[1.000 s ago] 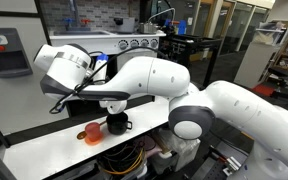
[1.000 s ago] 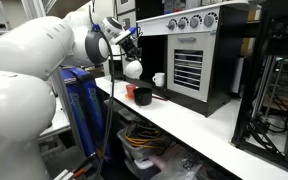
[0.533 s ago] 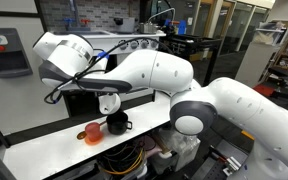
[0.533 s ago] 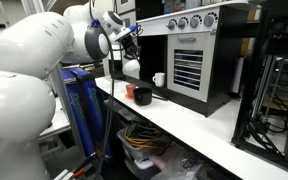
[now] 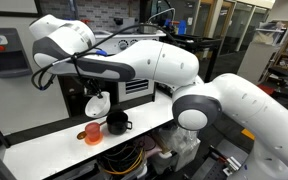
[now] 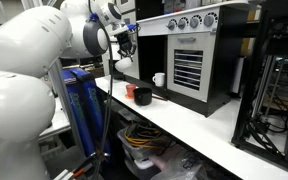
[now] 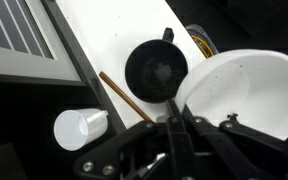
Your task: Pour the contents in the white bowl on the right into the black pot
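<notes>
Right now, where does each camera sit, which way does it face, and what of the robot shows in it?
Exterior view: before the counter, facing the toy oven; the arm crosses it, gripper holding the white bowl near the black pot.
Exterior view: before the counter, looking slantwise across it; arm links fill the left.
Wrist view: looking down on pot and bowl; gripper shows at the bottom.
Shared: all three show bowl and pot.

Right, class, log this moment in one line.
gripper: shut on white bowl | white bowl: in air near black pot | black pot: on counter
</notes>
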Controlling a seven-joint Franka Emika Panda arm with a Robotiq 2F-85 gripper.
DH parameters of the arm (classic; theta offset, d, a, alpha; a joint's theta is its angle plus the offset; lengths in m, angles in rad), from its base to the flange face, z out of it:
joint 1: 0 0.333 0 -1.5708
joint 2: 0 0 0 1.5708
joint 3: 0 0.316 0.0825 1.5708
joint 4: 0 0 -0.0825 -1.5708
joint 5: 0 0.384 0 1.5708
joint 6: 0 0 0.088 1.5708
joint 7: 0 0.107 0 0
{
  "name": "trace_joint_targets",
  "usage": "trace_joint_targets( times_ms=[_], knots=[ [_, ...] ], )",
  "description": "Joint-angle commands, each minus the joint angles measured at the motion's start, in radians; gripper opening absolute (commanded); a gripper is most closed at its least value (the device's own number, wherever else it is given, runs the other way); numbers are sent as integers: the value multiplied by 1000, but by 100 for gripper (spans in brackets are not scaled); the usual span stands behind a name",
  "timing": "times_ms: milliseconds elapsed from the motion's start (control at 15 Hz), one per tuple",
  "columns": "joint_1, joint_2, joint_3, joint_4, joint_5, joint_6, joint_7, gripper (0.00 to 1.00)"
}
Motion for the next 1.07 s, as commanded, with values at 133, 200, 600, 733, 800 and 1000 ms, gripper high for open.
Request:
trace_joint_targets(
  times_ms=[133, 200, 600, 733, 800, 1000],
  knots=[
    [-21, -50, 53, -21, 113, 7, 7, 1],
    [-21, -54, 56, -21, 122, 6, 8, 1],
    [-23, -79, 68, -19, 153, 9, 3, 1],
    [-22, -86, 73, -20, 158, 6, -1, 1],
    [-22, -89, 75, -20, 159, 8, -2, 1],
    [-22, -103, 81, -20, 164, 7, 1, 1]
  ],
)
